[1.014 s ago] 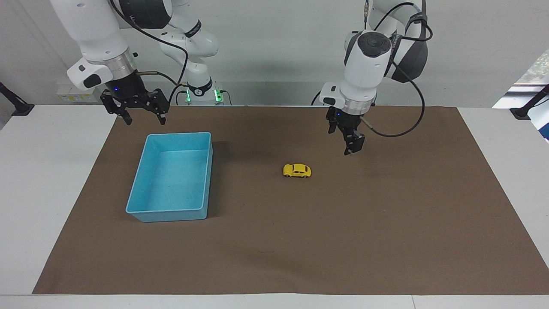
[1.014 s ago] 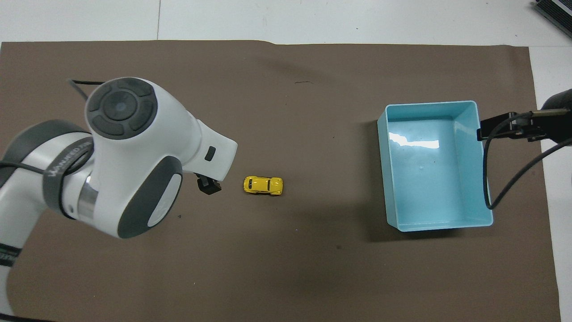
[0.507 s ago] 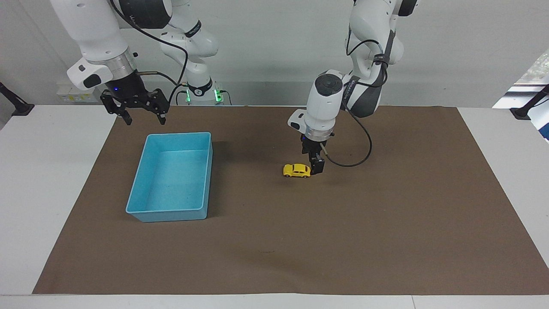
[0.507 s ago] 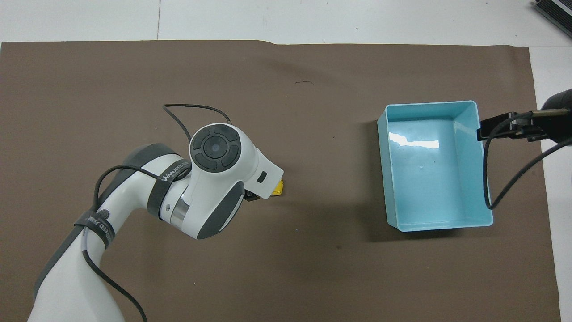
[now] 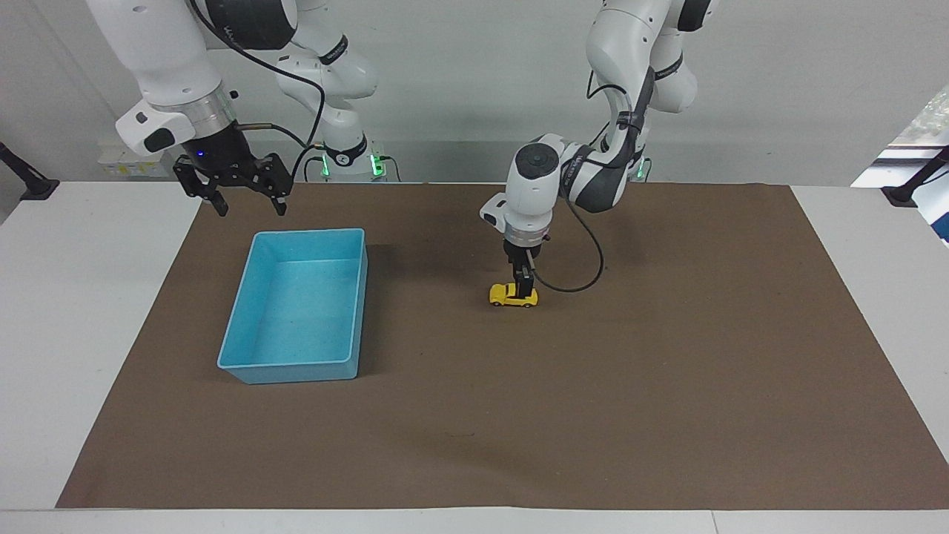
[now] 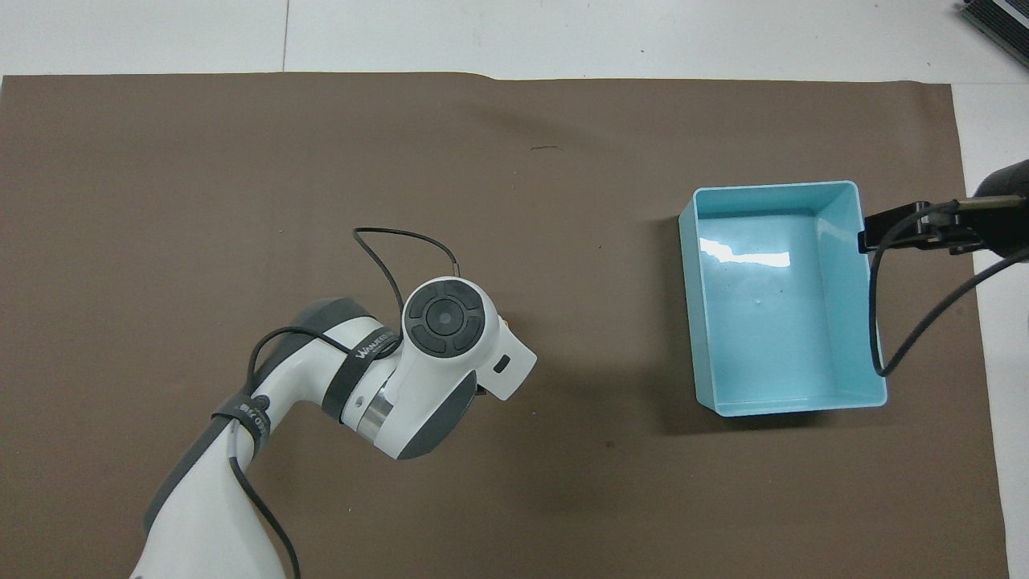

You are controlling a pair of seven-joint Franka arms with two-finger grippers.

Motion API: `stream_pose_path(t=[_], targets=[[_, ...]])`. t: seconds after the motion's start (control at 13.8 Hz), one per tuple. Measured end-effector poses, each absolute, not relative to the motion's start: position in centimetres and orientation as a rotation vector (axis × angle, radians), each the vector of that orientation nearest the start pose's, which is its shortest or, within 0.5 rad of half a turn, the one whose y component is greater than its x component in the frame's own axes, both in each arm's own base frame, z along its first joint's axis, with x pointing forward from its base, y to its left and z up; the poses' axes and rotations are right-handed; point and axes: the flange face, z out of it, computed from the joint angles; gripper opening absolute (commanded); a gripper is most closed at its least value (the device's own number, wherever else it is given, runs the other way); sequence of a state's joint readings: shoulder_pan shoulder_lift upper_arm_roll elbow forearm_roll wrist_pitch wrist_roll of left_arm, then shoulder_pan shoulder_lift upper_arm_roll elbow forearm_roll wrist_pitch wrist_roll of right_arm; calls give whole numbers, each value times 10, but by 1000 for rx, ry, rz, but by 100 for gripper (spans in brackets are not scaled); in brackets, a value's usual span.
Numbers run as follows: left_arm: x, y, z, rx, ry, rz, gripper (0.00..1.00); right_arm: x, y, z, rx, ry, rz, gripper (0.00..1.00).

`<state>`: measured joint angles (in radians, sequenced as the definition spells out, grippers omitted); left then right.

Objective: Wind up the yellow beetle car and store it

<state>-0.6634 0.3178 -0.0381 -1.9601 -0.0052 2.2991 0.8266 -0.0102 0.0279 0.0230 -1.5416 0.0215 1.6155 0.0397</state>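
The yellow beetle car [image 5: 508, 296] stands on the brown mat near the middle of the table. My left gripper [image 5: 525, 291] is down at the car, one finger showing in front of the car's end toward the left arm's side. In the overhead view the left wrist covers the car almost fully. My right gripper [image 5: 250, 203] is open and empty in the air, over the mat at the edge of the light blue bin [image 5: 293, 371] toward the right arm's end of the table, and waits there.
The light blue bin [image 6: 772, 322] is empty and stands toward the right arm's end of the table. The brown mat [image 5: 667, 371] covers most of the white table. A black cable loops from the left wrist beside the car.
My left arm has swung over from the left arm's end and come down onto the car. The car and the right arm have not moved.
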Motion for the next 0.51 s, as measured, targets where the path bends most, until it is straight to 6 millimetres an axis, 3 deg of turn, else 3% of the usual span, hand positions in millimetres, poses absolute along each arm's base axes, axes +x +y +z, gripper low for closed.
stream_pose_path(t=[0.14, 0.29, 0.51], targets=[[467, -401, 295, -2290, 2172, -22, 100, 568, 9, 627, -3117, 43, -71, 100], [468, -400, 294, -2250, 2176, -12, 98, 568, 9, 627, -3117, 43, -71, 100], [468, -401, 296, -2228, 2154, -9, 86, 568, 9, 627, -3117, 43, -71, 100]])
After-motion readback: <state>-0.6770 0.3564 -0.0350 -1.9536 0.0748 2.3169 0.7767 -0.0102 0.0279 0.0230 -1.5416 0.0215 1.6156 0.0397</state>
